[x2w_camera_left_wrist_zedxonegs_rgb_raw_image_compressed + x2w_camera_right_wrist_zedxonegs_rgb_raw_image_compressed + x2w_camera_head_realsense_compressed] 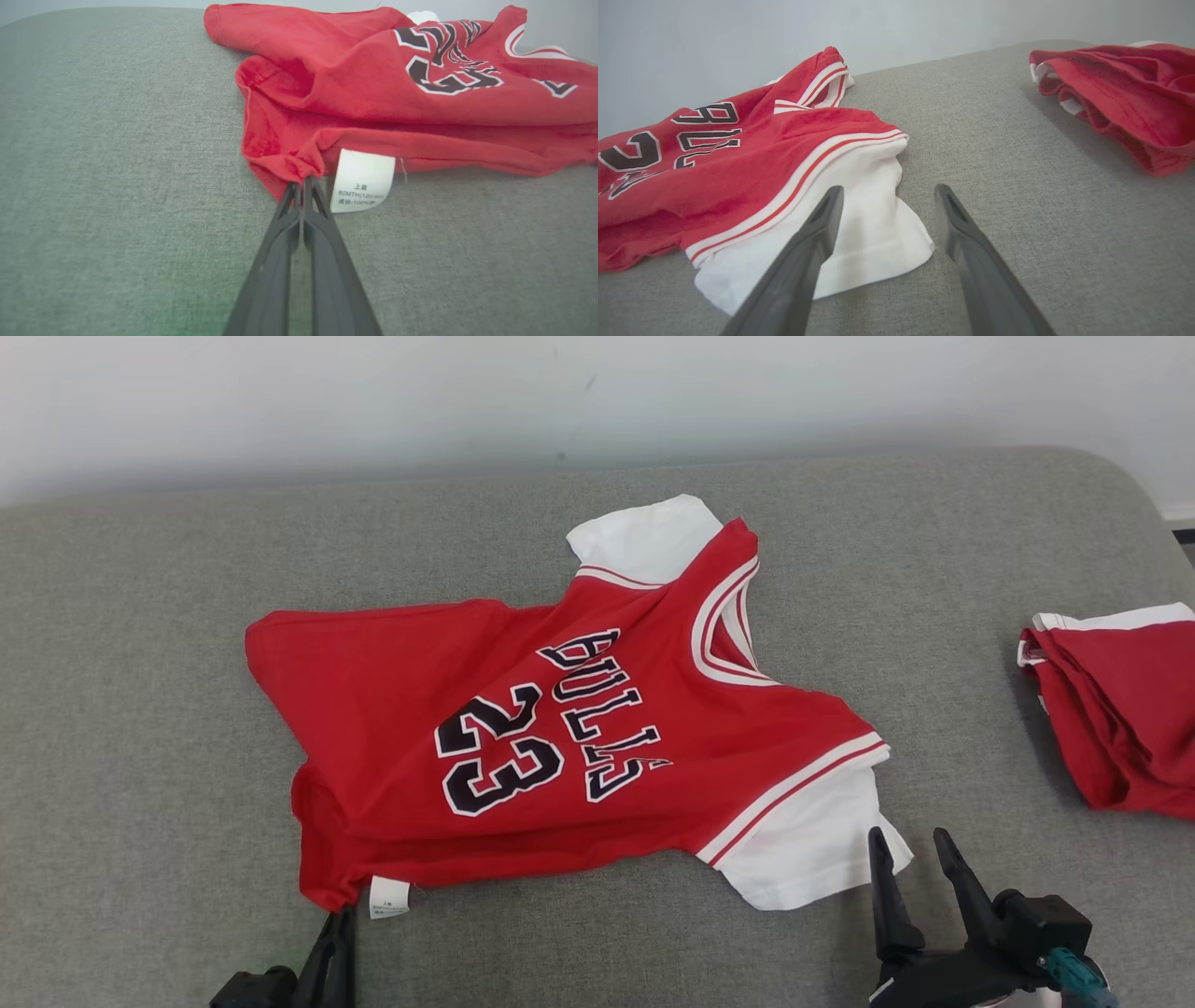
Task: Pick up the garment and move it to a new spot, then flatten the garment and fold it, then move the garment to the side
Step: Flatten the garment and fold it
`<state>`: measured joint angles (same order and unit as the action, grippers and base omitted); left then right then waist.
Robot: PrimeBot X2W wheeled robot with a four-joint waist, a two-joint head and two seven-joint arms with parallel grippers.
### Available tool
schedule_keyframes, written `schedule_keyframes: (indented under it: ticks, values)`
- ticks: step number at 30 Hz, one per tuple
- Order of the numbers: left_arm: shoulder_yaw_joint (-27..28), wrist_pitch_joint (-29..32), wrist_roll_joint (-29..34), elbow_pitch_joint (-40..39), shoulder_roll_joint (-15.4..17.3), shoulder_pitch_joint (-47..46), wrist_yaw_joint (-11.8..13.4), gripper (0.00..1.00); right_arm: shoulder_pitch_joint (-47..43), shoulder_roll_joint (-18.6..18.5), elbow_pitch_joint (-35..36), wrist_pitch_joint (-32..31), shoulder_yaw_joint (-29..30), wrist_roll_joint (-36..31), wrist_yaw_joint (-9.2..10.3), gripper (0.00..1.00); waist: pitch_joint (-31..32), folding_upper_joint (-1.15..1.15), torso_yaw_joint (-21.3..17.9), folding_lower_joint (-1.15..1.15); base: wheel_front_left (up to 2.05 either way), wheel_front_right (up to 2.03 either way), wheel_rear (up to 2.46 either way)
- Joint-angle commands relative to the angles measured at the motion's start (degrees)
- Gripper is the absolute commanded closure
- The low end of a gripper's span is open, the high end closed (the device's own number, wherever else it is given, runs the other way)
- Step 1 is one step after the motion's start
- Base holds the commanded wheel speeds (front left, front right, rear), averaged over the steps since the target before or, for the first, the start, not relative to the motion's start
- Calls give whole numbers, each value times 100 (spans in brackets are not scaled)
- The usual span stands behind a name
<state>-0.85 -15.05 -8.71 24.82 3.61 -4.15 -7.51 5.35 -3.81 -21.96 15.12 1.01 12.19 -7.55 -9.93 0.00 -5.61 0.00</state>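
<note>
The garment [523,737] is a red jersey with white sleeves and "BULLS 23" printed on it, spread sideways on the grey cushion [140,709]. In the left wrist view my left gripper [302,183] is shut on the garment [373,93] at its bunched red hem corner, just left of a white care label [362,179]. In the head view that gripper [338,919] sits at the hem's near-left corner. My right gripper [910,845] stands open over the edge of the near white sleeve [873,224], with nothing between its fingers [817,233].
A second red and white garment [1120,709] lies bunched at the cushion's right edge, also seen as a folded pile [1120,93] in the right wrist view. A pale wall [373,401] runs behind the cushion.
</note>
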Motion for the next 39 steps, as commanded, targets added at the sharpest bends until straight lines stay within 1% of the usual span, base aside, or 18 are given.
schedule_keyframes:
  ticks: [1, 6, 12, 13, 14, 15, 16, 19, 22, 26, 30, 31, 35, 39]
  values:
    - [11, -16, 39, 19, -3, -51, 9, 100, 43, -19, -51, -2, 36, 12, 15, 0, -10, 0, 2, 0, 0, 0, 0]
    - [52, -16, 36, 45, -31, -75, 9, 100, 167, 0, -289, -2, 256, -69, 15, 0, -57, 0, 43, 0, 0, 0, 0]
    - [94, -16, -7, 17, -48, -104, 8, 100, 344, 21, -877, -2, 319, -63, 16, 0, -149, 0, 143, 0, 0, 0, 0]
    - [118, -16, -7, 5, -51, -112, 8, 100, 388, 31, -1003, -3, 296, -57, 15, 11, -170, 0, 152, 0, 0, 0, 0]
    - [115, -16, -3, -9, -57, -131, 8, 100, 423, 36, -1111, -4, 303, -38, 15, 33, -191, 0, 165, 0, 0, 0, 0]
    - [111, -16, 0, -24, -61, -149, 8, 100, 471, 37, -1210, -6, 296, -52, 15, 73, -207, 0, 179, 0, 0, 0, 0]
    - [106, -16, 0, -41, -60, -157, 8, 100, 504, 40, -1264, -12, 305, -62, 15, 100, -223, 0, 190, 0, 0, 0, 0]
    - [126, -16, 16, -122, -63, -190, 8, 100, 573, 56, -1284, -10, 312, 38, 15, 100, -249, 0, 202, 0, 0, 0, 0]
    - [143, -16, 21, -224, -67, -199, 8, 100, 585, 49, -1018, -3, 305, 150, 15, 100, -248, 0, 191, 0, 0, 0, 0]
    - [178, -16, 36, -557, -46, -250, 8, 100, 564, 51, -288, -2, 375, 387, 15, 100, -166, 0, 141, 0, 0, 0, 0]
    - [258, -16, 151, -1196, 69, -434, 8, 100, 711, -1, 653, 0, 411, 617, 15, 100, 27, 0, 99, 0, 0, 0, 0]
    - [258, -16, 151, -1196, 69, -434, 8, 100, 711, -1, 653, 0, 411, 617, 15, 100, 27, 0, 99, 0, 0, 0, 0]
    - [351, -16, 341, -1813, 389, -744, 9, 100, 1054, -217, 1514, 0, 440, 958, 15, 100, 316, 0, 65, 0, 0, 0, 0]
    - [382, -15, 451, -2221, 912, -1259, 11, 100, 1655, -547, 2105, 0, 387, 1198, 16, 100, 669, 0, 32, 0, 0, 0, 0]
